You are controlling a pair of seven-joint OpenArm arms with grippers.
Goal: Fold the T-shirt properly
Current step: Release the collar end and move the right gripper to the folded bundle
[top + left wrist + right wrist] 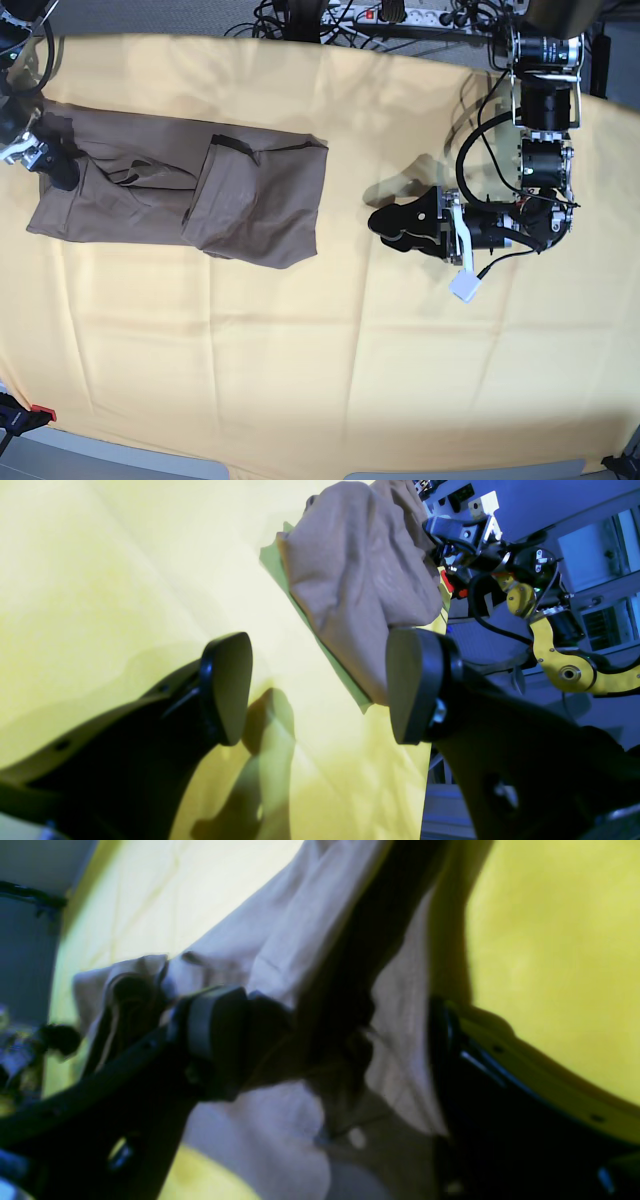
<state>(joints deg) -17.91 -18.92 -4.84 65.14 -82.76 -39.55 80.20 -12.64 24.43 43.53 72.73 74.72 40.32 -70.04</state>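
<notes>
The taupe-brown T-shirt [200,190] lies partly folded at the back left of the yellow cloth [300,350], its right part doubled over. My right gripper [55,168] is at the shirt's left edge. In the right wrist view its jaws stand wide apart with bunched shirt fabric [280,940] between and over the fingers [215,1035]. My left gripper [385,222] is open and empty, well above the cloth to the right of the shirt. In the left wrist view [320,685] the shirt [360,580] shows beyond its fingertips.
Cables and a power strip [400,12] run along the back edge. A small white block [465,285] hangs from the left arm. A red clamp [40,412] sits at the front left edge. The right arm [550,645] shows past the shirt.
</notes>
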